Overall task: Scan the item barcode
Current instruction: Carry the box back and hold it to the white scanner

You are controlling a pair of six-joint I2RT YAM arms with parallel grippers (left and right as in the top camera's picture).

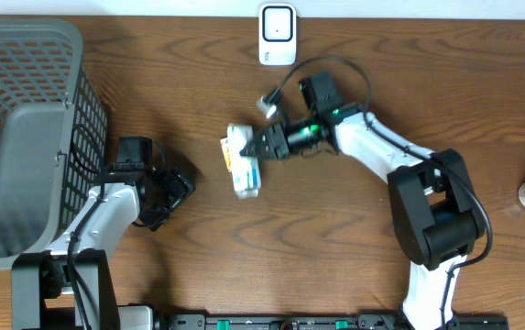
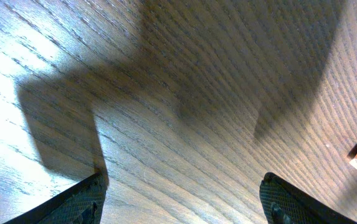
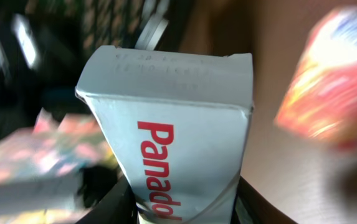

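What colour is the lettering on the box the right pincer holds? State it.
Red lettering on a white box; clearest in the right wrist view.

The left arm (image 1: 97, 215) bends forward from the near edge. The left tool (image 1: 178, 191) hangs low over the worktop (image 1: 335, 238), jaws spread wide with nothing between them. The right arm (image 1: 372, 147) stretches leftward, and the right tool (image 1: 264, 145) is opening around a box (image 1: 244, 172).

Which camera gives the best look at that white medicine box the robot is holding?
The right wrist view: the Panadol box fills it, red lettering readable, between the right gripper's fingers. Overhead shows it small and white; the left wrist view misses it.
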